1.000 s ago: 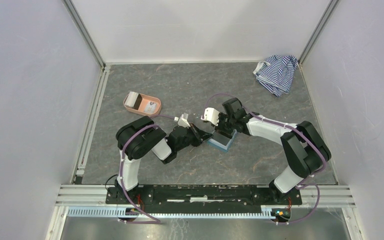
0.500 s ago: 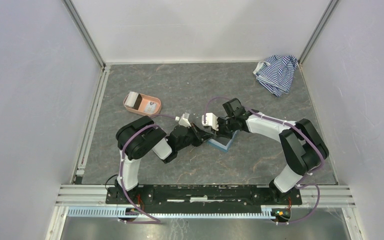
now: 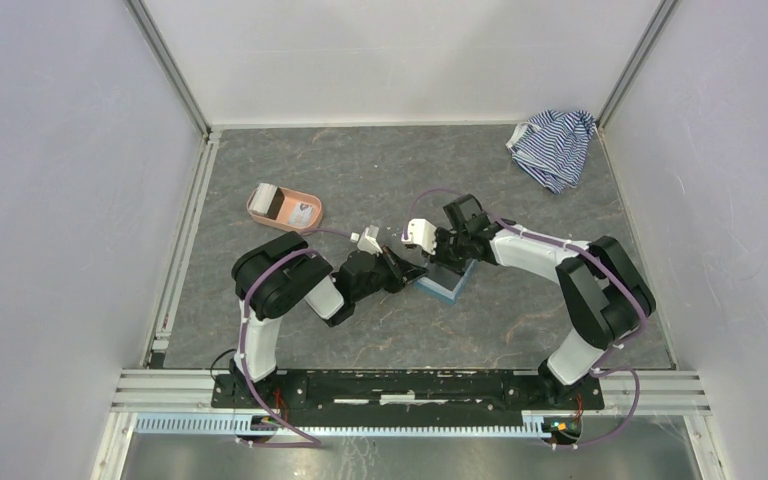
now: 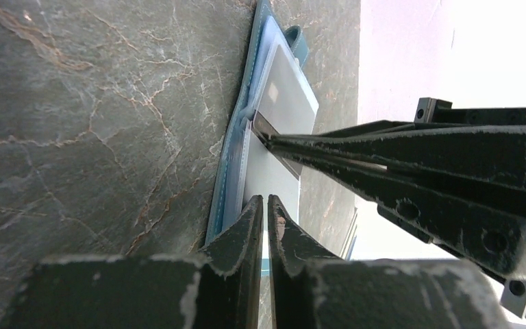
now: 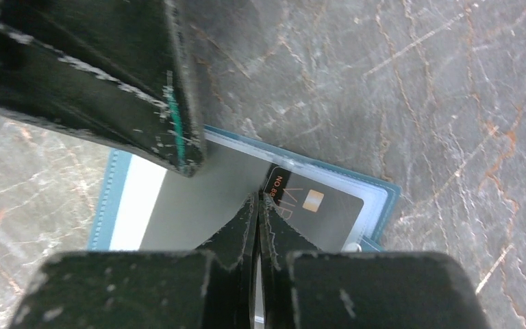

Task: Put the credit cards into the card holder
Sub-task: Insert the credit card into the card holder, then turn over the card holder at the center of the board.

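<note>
Grey marbled stone forms the table (image 3: 380,170), and nothing on it has been displaced over the last second. A striped cloth (image 3: 552,147) is bunched in the 1 o'clock corner. A pink tray (image 3: 251,208) sits at 10 o'clock from the centre, with pale and dark flat pieces in it. The card holder (image 3: 450,287) lies open and flat near the centre, where it was a second ago.

Only the right wrist has changed. It was nudged toward 9 o'clock and brought back, and the jaws stayed shut. This is judged to be a continued hold during insertion, not a release, so the card is not yet seated.

The right gripper (image 5: 257,199) reaches in from 2 o'clock of the holder. Its tips are pinched together on the edge of a grey card (image 5: 192,205), which lies over the holder's pale inner leaf. A dark card (image 5: 322,205) is already lodged under clear plastic. It lies at 3 o'clock of those tips and touches them.

The left gripper (image 4: 261,205) comes in from 9 o'clock with only a slit between its jaws. It appears to be clamped on an edge leaf of the holder, steadying it. The grey card's leading edge is seen at the mouth of the sleeve, at 12 o'clock of the left tips and just beside them.
</note>
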`<act>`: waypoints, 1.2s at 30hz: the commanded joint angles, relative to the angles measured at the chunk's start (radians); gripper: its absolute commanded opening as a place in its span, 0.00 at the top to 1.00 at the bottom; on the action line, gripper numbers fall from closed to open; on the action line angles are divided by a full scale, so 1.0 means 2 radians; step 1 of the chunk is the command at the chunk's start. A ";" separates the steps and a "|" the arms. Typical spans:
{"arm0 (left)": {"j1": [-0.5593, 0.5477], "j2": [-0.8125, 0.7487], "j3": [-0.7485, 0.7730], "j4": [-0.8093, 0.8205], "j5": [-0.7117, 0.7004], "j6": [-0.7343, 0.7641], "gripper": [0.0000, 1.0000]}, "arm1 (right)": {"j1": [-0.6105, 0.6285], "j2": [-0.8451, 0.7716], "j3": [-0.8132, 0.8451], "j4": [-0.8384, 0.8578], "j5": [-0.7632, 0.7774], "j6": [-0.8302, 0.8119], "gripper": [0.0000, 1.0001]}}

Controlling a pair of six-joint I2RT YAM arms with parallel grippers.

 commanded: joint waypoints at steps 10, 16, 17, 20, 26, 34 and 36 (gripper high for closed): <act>-0.002 0.006 -0.003 -0.020 0.003 0.009 0.86 | -0.014 0.002 -0.006 0.024 0.090 0.003 0.95; -0.001 0.001 0.003 -0.025 0.008 0.015 0.86 | -0.038 -0.044 -0.001 -0.021 -0.081 -0.015 0.88; -0.001 -0.002 0.006 -0.029 0.009 0.018 0.86 | -0.046 -0.055 0.001 -0.028 -0.109 -0.013 0.87; -0.001 -0.014 0.018 -0.049 0.015 0.031 0.84 | -0.079 -0.077 0.001 -0.034 -0.152 -0.002 0.80; 0.001 -0.066 0.057 -0.126 0.026 0.083 0.78 | -0.157 -0.070 -0.015 -0.027 -0.181 0.023 0.66; 0.001 -0.184 0.093 -0.269 0.005 0.205 0.71 | -0.234 0.007 0.007 -0.043 -0.250 0.048 0.59; 0.000 -0.223 0.084 -0.294 -0.019 0.235 0.70 | -0.238 0.016 0.010 -0.043 -0.253 0.050 0.57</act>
